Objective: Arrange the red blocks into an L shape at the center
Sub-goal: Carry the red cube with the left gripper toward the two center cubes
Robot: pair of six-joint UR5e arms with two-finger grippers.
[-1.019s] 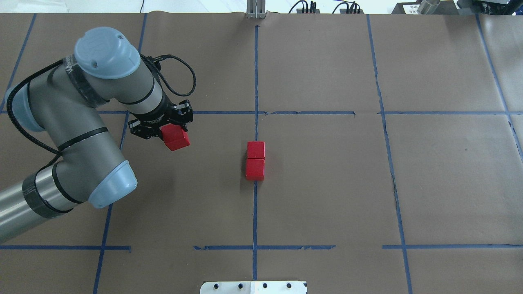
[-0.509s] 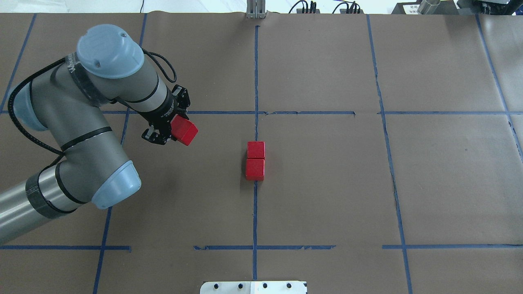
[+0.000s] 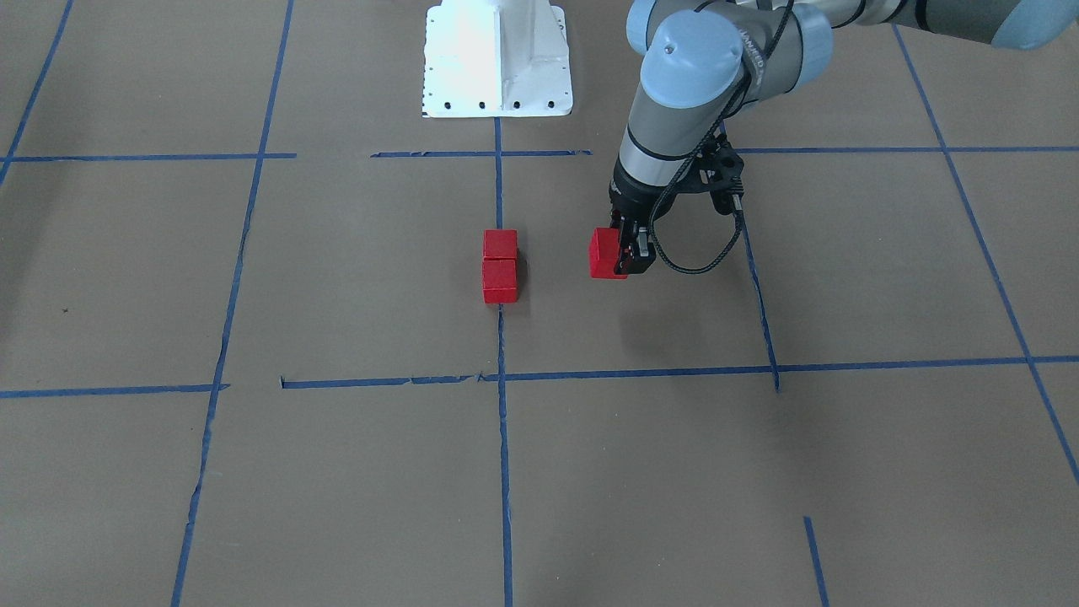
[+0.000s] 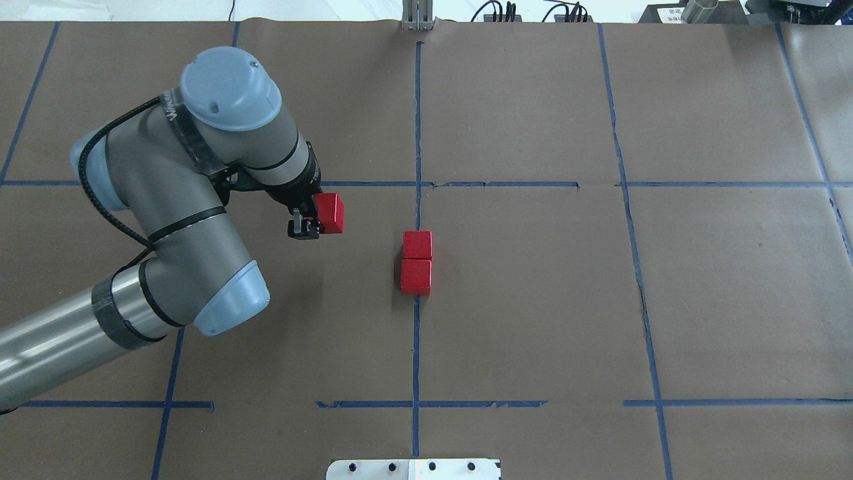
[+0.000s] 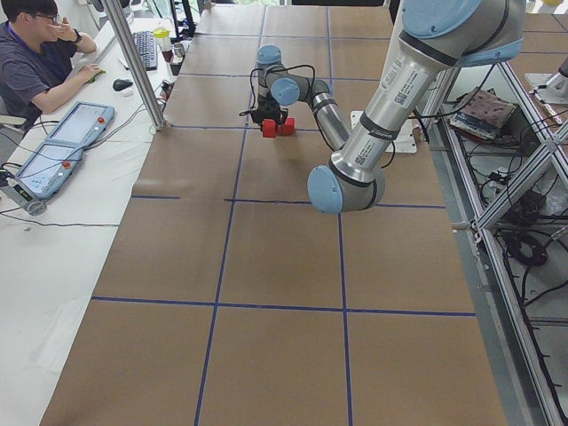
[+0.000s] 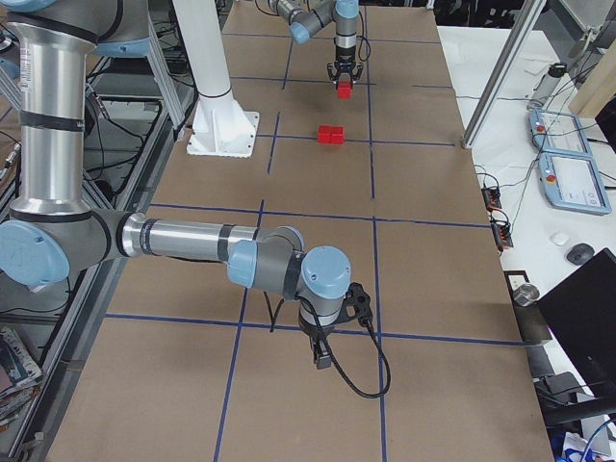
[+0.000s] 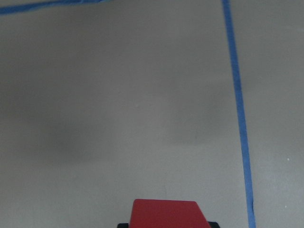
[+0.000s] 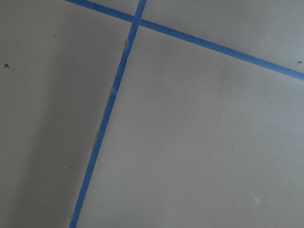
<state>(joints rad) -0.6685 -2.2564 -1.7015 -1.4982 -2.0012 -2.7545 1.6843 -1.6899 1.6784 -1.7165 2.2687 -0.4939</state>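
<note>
A: Where's the third red cube point(image 4: 330, 213)?

B: It's pinched in the left pincer point(image 4: 312, 217), with the fingers pressed on two opposite faces and most of the cube sticking out ahead of them. It looks lifted clear of the tabletop point(image 4: 720, 300), over the robot's-left half of the center rectangle point(image 4: 526, 313).

A: And the others?

B: The two red cubes point(image 4: 416, 263) sit touching in a short column on the blue tape line point(image 4: 416, 347) that splits the rectangle. I'd say that's the long leg of the L.

A: Why hold the third one up off the paper?

B: Probably so it can't nudge the pair on the way in. The side grip also leaves the bottom face free, so it can be set flat beside an end cube, flush against it.

A: What's the risk?

B: It could come down askew or bump the column out of line.

A: And the right pincer point(image 6: 322, 361)?

B: It hangs over the tabletop by a tape crossing, well apart from the cubes. I cannot tell whether it's spread or pressed together. Its wrist camera shows only paper and tape.
</note>
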